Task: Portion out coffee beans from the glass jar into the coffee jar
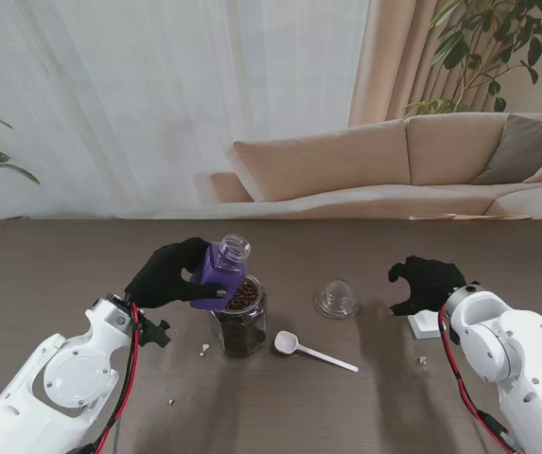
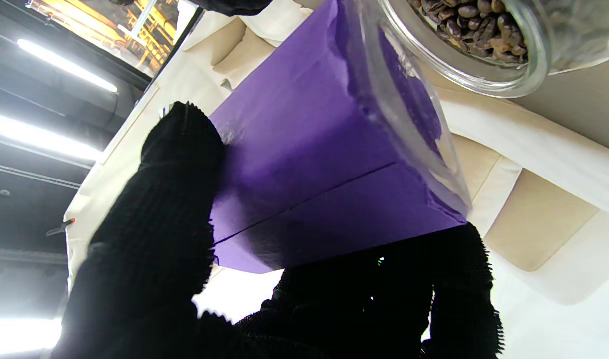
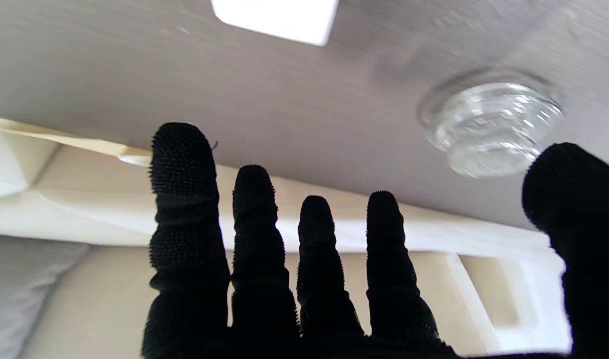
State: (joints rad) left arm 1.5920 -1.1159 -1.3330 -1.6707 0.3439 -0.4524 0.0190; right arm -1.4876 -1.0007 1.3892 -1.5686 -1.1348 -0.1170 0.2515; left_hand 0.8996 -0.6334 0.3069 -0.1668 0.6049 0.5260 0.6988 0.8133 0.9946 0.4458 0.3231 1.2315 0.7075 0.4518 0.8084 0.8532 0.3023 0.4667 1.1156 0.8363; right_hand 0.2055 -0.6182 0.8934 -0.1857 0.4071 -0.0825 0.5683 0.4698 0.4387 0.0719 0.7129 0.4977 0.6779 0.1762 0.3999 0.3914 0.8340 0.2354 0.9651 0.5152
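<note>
A glass jar (image 1: 241, 320) filled with coffee beans stands open on the table near the middle. My left hand (image 1: 168, 274) is shut on a purple-labelled coffee jar (image 1: 223, 272) and holds it tilted, mouth up, just over the glass jar's left rim. The left wrist view shows the purple coffee jar (image 2: 309, 164) between thumb and fingers (image 2: 169, 209), with the beans in the glass jar (image 2: 479, 35) close beyond it. My right hand (image 1: 428, 282) hovers open over the table at the right, its spread fingers (image 3: 184, 199) holding nothing.
A domed glass lid (image 1: 336, 299) lies on the table between the hands, also seen in the right wrist view (image 3: 491, 127). A white spoon (image 1: 310, 350) lies right of the glass jar. A small white block (image 1: 426, 324) sits by my right wrist. A sofa stands behind the table.
</note>
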